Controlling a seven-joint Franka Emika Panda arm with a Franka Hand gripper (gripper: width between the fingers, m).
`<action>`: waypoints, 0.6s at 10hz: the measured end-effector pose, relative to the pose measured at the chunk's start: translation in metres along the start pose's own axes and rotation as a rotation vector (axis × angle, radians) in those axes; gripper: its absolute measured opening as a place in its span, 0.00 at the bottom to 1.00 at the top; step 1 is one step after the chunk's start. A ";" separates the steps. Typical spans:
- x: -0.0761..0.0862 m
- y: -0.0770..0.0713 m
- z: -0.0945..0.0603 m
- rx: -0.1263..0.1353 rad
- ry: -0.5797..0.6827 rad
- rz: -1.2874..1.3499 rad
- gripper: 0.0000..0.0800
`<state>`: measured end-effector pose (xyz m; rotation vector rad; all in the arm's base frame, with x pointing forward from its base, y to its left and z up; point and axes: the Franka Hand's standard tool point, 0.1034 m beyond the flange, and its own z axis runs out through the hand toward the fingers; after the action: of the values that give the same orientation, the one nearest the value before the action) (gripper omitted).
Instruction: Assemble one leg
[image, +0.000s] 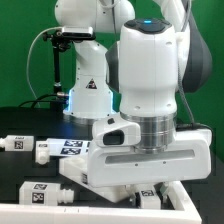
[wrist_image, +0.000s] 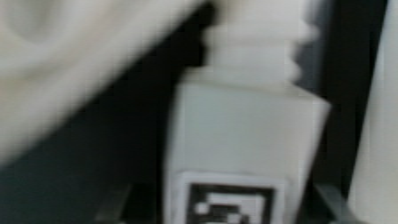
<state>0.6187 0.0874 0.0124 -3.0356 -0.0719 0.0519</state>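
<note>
In the wrist view a white square-section leg (wrist_image: 246, 130) fills the middle, its narrower screw end pointing away and its black-and-white tag nearest the camera. My gripper (wrist_image: 237, 208) is closing on this leg, with a dark finger (wrist_image: 331, 200) at each side. In the exterior view the gripper (image: 150, 192) hangs low over the wide white panel (image: 100, 178), and the leg's tagged end shows beneath the arm's hand. A pale curved surface lies blurred beside the leg in the wrist view.
Two more tagged white legs lie on the black table at the exterior view's left, one further back (image: 18, 143) and one nearer the front (image: 48, 192). The marker board (image: 72, 147) lies between them and the robot base (image: 88, 95).
</note>
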 end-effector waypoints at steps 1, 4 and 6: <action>0.000 0.000 0.000 0.000 0.000 0.001 0.36; 0.010 -0.008 -0.023 0.003 0.006 -0.003 0.36; -0.001 0.004 -0.076 -0.001 0.003 -0.083 0.36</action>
<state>0.6203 0.0758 0.0873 -3.0294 -0.1976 0.0413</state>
